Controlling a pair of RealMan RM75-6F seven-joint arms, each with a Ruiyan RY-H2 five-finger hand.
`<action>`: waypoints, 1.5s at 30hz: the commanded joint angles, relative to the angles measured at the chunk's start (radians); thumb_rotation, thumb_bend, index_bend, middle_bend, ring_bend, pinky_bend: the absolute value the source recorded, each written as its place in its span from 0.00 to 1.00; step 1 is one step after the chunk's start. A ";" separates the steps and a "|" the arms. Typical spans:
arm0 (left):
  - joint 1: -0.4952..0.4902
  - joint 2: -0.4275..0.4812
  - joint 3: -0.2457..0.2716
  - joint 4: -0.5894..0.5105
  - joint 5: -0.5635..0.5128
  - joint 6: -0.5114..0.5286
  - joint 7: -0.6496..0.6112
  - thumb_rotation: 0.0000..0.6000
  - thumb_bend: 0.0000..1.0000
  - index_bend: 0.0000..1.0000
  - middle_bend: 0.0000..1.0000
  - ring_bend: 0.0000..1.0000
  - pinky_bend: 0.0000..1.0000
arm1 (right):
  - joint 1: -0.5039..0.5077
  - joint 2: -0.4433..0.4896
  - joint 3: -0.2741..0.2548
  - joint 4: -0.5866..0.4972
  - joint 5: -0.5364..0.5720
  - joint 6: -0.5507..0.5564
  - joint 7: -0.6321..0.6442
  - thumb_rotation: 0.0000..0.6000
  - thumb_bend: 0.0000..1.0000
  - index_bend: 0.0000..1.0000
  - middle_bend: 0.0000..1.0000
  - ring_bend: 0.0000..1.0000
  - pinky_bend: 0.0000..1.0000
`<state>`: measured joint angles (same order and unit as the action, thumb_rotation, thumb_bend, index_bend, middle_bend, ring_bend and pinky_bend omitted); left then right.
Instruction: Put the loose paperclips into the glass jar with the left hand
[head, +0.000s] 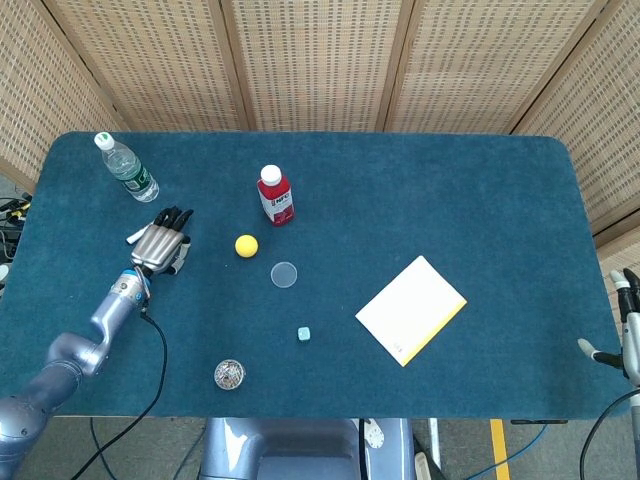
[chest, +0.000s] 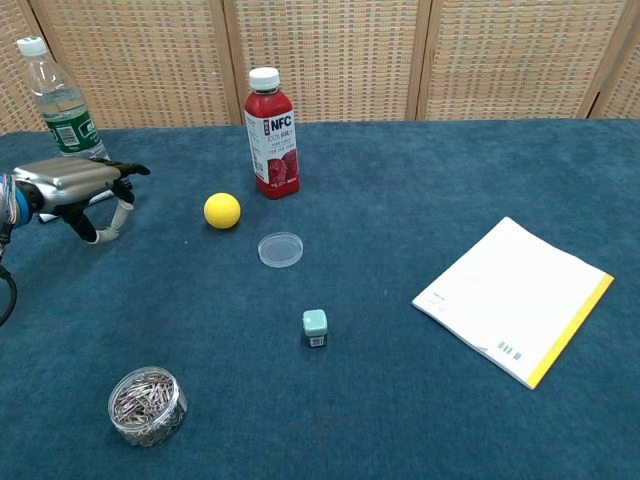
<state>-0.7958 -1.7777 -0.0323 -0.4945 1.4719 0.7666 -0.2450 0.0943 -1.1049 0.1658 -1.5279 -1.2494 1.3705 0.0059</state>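
Note:
The small glass jar (head: 229, 375) stands open near the front edge, left of centre, and is full of paperclips; in the chest view the jar (chest: 147, 406) sits at the lower left. Its clear round lid (head: 284, 274) (chest: 280, 249) lies flat mid-table. I can make out no loose paperclips on the cloth. My left hand (head: 160, 243) (chest: 75, 185) is palm down at the far left, well behind the jar, fingers stretched forward with nothing visible in them. My right hand (head: 625, 325) shows only at the right edge, off the table, fingers apart.
A water bottle (head: 126, 168) stands behind the left hand, and a white marker (head: 138, 233) lies partly under it. A red juice bottle (head: 275, 196), a yellow ball (head: 246, 245), a small teal cube (head: 303, 333) and a white notepad (head: 411, 309) lie on the blue cloth.

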 joint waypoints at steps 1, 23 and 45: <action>0.010 0.036 -0.001 -0.053 0.006 0.039 0.010 1.00 0.52 0.70 0.00 0.00 0.00 | -0.001 0.001 0.000 -0.001 -0.001 0.002 0.002 1.00 0.00 0.00 0.00 0.00 0.00; 0.092 0.355 0.159 -0.808 0.243 0.329 0.254 1.00 0.55 0.70 0.00 0.00 0.00 | -0.009 0.010 -0.001 -0.013 -0.015 0.021 0.012 1.00 0.00 0.00 0.00 0.00 0.00; 0.137 0.441 0.232 -1.055 0.278 0.264 0.413 1.00 0.57 0.70 0.00 0.00 0.00 | -0.014 0.018 0.001 -0.008 -0.016 0.021 0.037 1.00 0.00 0.00 0.00 0.00 0.00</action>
<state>-0.6590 -1.3353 0.2006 -1.5491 1.7519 1.0326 0.1666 0.0801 -1.0875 0.1671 -1.5356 -1.2650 1.3920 0.0429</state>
